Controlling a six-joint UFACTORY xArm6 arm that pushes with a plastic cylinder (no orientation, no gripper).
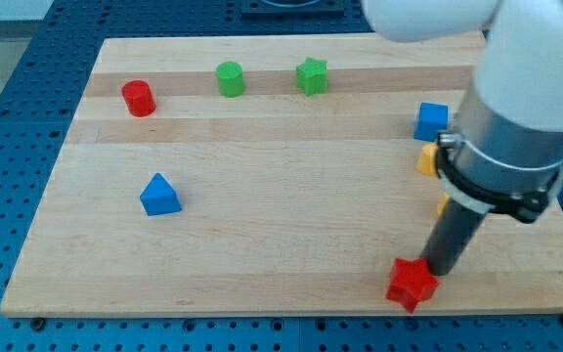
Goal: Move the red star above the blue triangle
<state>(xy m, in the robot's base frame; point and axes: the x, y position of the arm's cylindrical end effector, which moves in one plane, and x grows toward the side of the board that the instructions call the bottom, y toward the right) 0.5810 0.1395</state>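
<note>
The red star (411, 285) lies near the board's bottom edge, right of centre. The blue triangle (159, 195) lies far off at the view's left, mid-height on the board. My tip (438, 271) is down at the board just to the upper right of the red star, touching or almost touching it. The arm's white and grey body covers the view's upper right.
A red cylinder (139, 98), a green cylinder (230, 78) and a green star (312, 75) stand along the top of the wooden board (281, 235). A blue cube (432, 121) and yellow pieces (427, 159) sit at the right, partly hidden by the arm.
</note>
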